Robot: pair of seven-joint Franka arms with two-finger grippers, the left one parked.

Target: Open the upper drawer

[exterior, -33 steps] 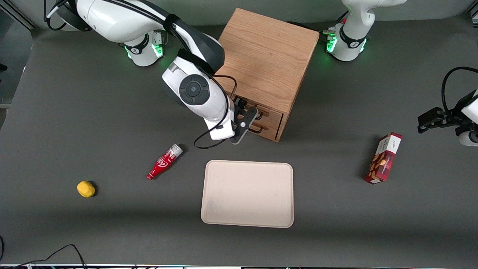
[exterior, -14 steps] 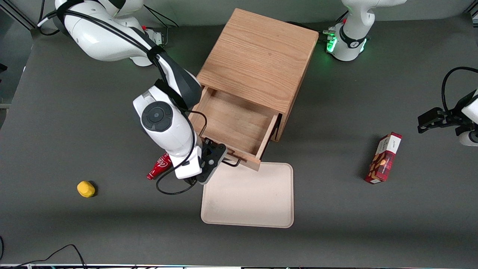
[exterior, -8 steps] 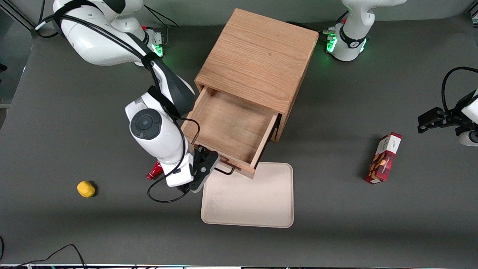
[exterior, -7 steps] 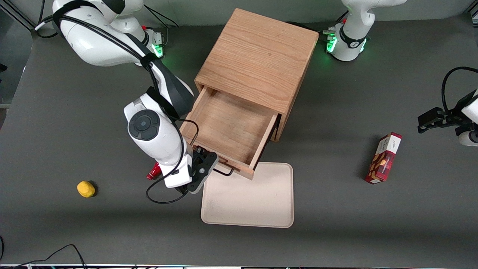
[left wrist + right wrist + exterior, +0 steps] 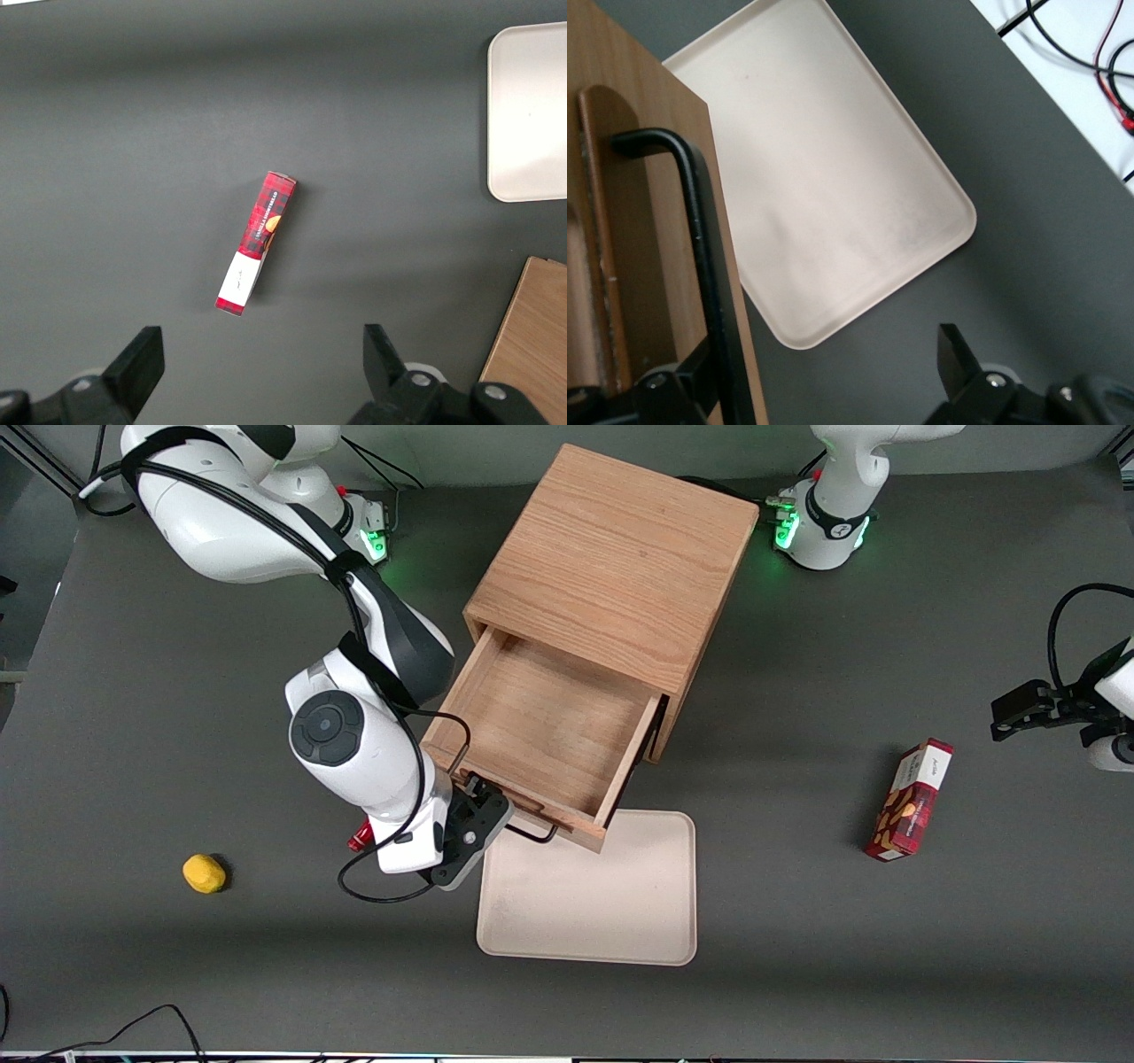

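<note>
On the dark grey matte table [image 5: 159, 691] we see the boxy oak cabinet [image 5: 611, 558] with its upper drawer [image 5: 540, 731] pulled out, a shallow bare wooden tray overhanging the smooth cream tray [image 5: 589, 903]. Our gripper [image 5: 483, 819] sits at the drawer front. Only the right wrist view shows its fingers [image 5: 961, 359] spread wide, the thin black wire handle [image 5: 700, 230] passing by one of them, gripping nothing.

light oak upper drawer [image 5: 540, 731], black gripper [image 5: 483, 815], cream tray [image 5: 589, 903], red plaid box [image 5: 910, 800], yellow lump [image 5: 204, 873]

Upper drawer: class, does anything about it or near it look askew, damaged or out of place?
The upper drawer is pulled far out, its front overhanging a corner of the cream tray; the wooden cabinet sits askew to the table edge. The open gripper is at the drawer's black handle. Nothing looks damaged.
</note>
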